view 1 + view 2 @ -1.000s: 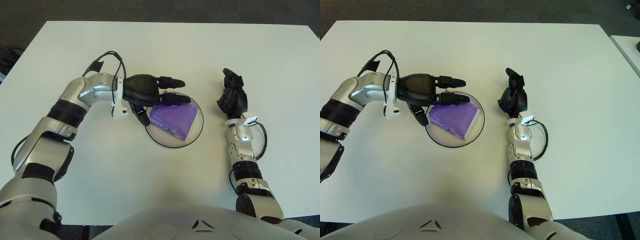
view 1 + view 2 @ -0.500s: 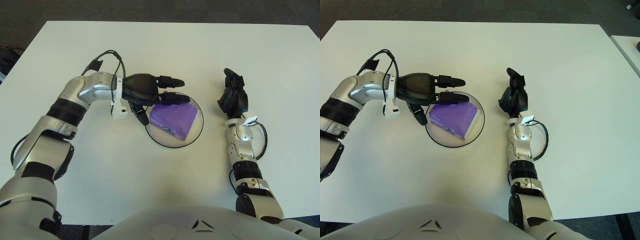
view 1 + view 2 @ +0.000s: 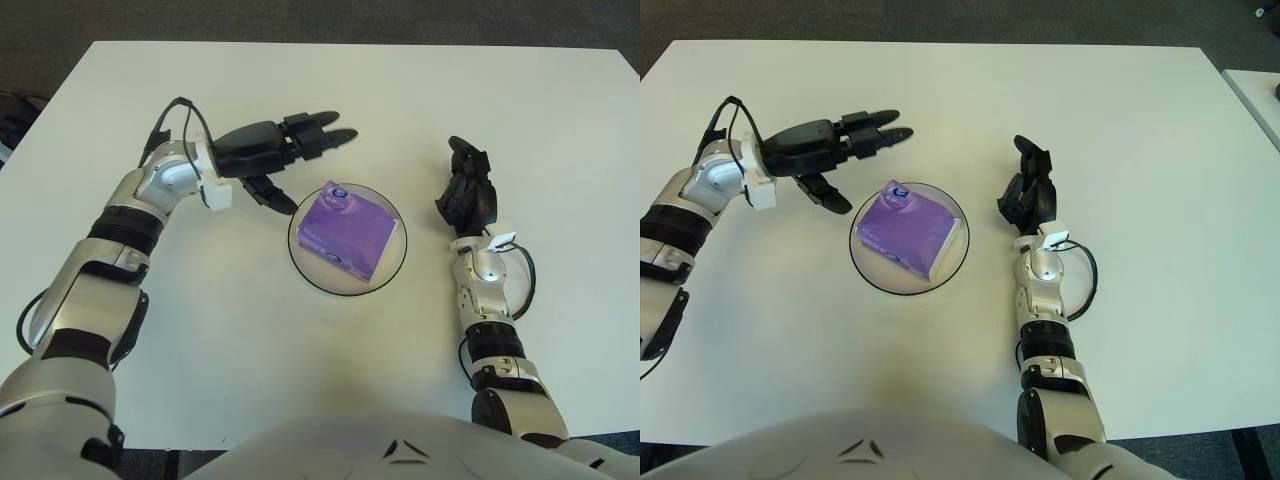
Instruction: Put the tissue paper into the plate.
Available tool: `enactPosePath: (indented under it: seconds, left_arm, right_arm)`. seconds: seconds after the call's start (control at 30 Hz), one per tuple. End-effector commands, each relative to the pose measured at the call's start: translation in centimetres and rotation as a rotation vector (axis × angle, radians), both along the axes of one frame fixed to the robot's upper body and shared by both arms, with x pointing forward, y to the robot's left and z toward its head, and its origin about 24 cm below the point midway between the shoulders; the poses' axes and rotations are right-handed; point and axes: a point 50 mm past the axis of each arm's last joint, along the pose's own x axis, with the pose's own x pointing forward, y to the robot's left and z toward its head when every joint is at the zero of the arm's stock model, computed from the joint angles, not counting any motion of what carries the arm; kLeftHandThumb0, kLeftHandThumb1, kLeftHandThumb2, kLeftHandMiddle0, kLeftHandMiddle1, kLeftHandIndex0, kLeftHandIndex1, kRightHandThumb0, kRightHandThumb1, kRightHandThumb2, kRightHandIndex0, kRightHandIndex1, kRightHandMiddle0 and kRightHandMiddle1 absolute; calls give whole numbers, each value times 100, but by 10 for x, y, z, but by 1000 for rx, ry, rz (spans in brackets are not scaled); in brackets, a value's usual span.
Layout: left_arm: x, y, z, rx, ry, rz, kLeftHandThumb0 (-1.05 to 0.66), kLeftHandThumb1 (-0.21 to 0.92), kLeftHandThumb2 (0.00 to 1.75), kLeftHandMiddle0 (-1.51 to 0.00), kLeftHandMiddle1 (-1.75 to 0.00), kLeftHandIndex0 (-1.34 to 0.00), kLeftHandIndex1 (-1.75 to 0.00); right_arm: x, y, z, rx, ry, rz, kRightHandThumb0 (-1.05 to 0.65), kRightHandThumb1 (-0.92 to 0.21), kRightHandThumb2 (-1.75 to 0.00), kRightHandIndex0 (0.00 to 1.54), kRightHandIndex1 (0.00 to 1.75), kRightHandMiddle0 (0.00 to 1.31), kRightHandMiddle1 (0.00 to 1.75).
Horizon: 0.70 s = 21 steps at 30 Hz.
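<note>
On the white bench [image 3: 330, 90], purple tissue pack [image 3: 349, 228] lies inside glass plate [image 3: 396, 262]. Left hand [image 3: 268, 150] hovers beside plate, fingers spread, empty. Right hand [image 3: 464, 198] idle, fingers curled. Placement looks complete; next move: park left arm clear.

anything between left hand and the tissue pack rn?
Nothing: only bare table separates the open left hand from the tissue pack lying in the plate, in both eye views.

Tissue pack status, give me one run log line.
tissue pack: in plate | left robot hand: open, above-left of plate | right robot hand: parked right
</note>
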Motion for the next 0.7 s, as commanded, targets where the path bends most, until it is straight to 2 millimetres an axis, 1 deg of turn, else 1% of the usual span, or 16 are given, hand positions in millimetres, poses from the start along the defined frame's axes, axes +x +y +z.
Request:
enactPosePath:
  seconds: [0.0, 0.03, 0.13, 0.23, 0.27, 0.3, 0.4, 0.47, 0.67]
  left_arm:
    - [9, 33, -3, -148, 214, 115, -105, 92, 64, 0, 0, -1, -10]
    - [10, 37, -5, -163, 243, 128, -105, 92, 65, 0, 0, -1, -10]
    - [19, 50, -30, -251, 348, 261, -105, 92, 71, 0, 0, 0, -9]
    - [23, 54, -48, -350, 397, 351, -105, 92, 78, 0, 0, 0, -5]
    - [24, 55, -51, -367, 403, 366, -105, 92, 80, 0, 0, 0, -4]
    - [23, 56, -58, -405, 413, 399, -105, 92, 81, 0, 0, 0, -4]
    - [22, 52, -61, -576, 354, 457, -105, 92, 90, 0, 0, 0, -1]
    - [21, 49, -63, -624, 344, 477, -104, 92, 97, 0, 0, 0, 0]
    - [21, 47, -74, -742, 375, 574, -103, 92, 105, 0, 0, 0, 0]
  right_arm:
    - [-41, -2, -72, 44, 328, -21, -49, -92, -98, 33, 3, 0, 74]
    - [-42, -2, -72, 44, 328, -21, -49, -92, -98, 33, 3, 0, 74]
    - [-44, -3, -73, 41, 329, -19, -49, -92, -98, 33, 3, 0, 74]
    - [-47, -4, -73, 40, 328, -19, -49, -92, -99, 34, 3, 0, 73]
    - [-47, -5, -73, 40, 328, -19, -49, -92, -99, 34, 3, 0, 73]
    - [-48, -5, -76, 41, 335, -18, -49, -92, -99, 34, 3, 0, 73]
    - [-50, -6, -82, 42, 359, -18, -48, -92, -99, 34, 3, 0, 73]
    - [-51, -6, -83, 42, 364, -18, -48, -92, -99, 34, 3, 0, 73]
    - [-51, -6, -85, 49, 375, -24, -47, -92, -98, 34, 3, 0, 72]
